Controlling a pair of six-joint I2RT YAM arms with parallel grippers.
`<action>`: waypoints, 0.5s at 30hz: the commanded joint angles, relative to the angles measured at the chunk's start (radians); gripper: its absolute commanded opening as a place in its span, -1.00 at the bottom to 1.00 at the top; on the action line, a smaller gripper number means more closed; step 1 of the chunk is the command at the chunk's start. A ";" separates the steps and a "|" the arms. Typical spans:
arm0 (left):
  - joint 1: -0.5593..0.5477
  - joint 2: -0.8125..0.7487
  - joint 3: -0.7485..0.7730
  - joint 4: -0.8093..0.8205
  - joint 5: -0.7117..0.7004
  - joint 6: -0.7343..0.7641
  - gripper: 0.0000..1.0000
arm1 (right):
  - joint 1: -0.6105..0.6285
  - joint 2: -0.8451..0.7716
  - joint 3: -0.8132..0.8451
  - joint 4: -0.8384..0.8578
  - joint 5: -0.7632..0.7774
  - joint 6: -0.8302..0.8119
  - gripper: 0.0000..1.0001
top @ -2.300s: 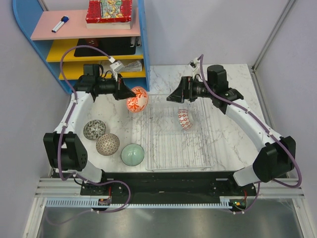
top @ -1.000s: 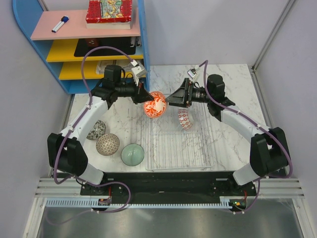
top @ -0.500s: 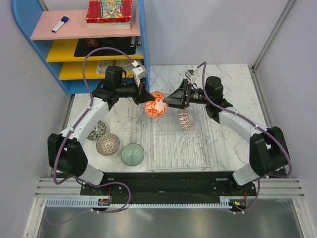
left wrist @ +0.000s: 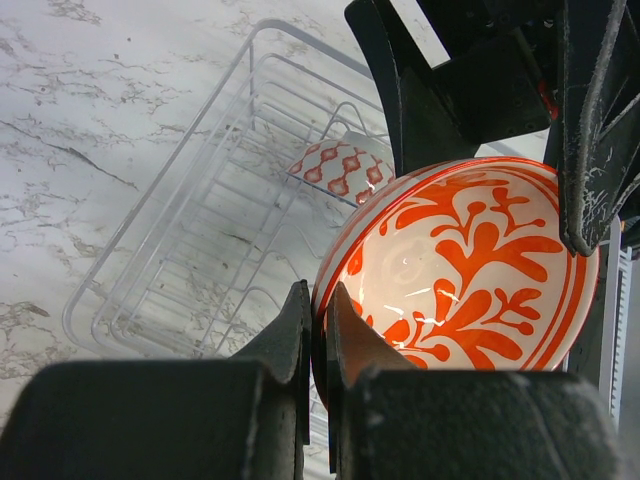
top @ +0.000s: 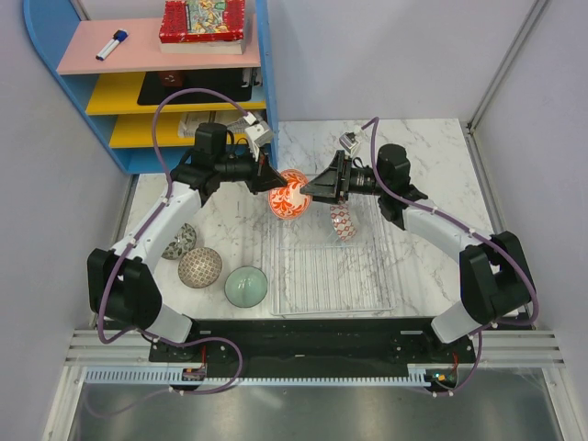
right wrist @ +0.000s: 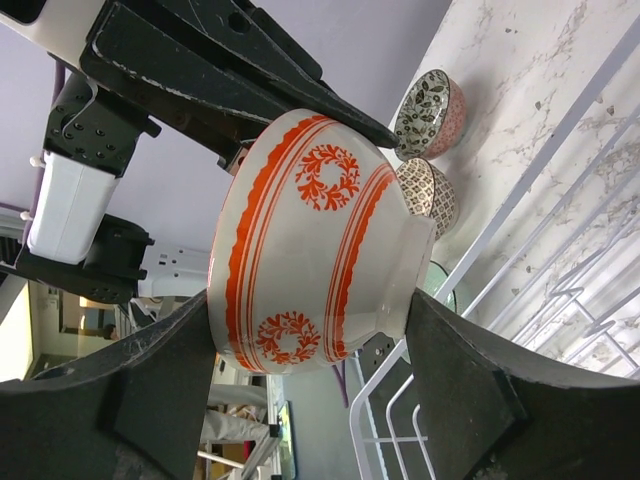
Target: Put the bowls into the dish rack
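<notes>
Orange-red, the floral bowl (top: 289,196) hung over the dish rack's (top: 275,276) far left corner, left gripper (top: 269,175) pinching its rim, right gripper (top: 310,189) clamped across its sides.

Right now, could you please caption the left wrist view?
Left gripper pinches the rim of the orange-red floral bowl, dish rack beyond.

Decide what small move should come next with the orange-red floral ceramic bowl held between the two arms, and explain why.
Probably the left claw should open. It pinches the rim of the orange-red floral ceramic bowl, while the right claw appears closed on its body and foot near the clear plastic dish rack; releasing would let the right arm slot it in.
</notes>
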 commanded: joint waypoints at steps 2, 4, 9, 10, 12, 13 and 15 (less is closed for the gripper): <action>-0.004 -0.049 0.004 0.076 0.006 -0.037 -0.96 | 0.009 -0.001 -0.007 0.083 -0.034 0.019 0.31; -0.006 -0.051 -0.001 0.077 0.006 -0.035 -0.96 | 0.010 -0.001 -0.006 0.085 -0.032 0.019 0.24; -0.006 -0.043 0.004 0.081 0.010 -0.042 -0.96 | 0.013 0.000 -0.006 0.091 -0.031 0.020 -0.55; -0.004 -0.041 0.004 0.081 0.010 -0.042 -0.96 | 0.013 0.000 -0.004 0.091 -0.029 0.019 -0.69; -0.004 -0.037 0.007 0.081 0.004 -0.045 -0.93 | 0.013 0.002 0.001 0.071 -0.026 0.005 -1.00; -0.006 -0.035 0.007 0.081 0.002 -0.043 -0.93 | 0.013 0.000 0.001 0.065 -0.022 0.000 -1.00; -0.004 -0.034 0.007 0.081 0.001 -0.042 -0.91 | 0.013 -0.003 -0.002 0.056 -0.019 -0.009 -1.00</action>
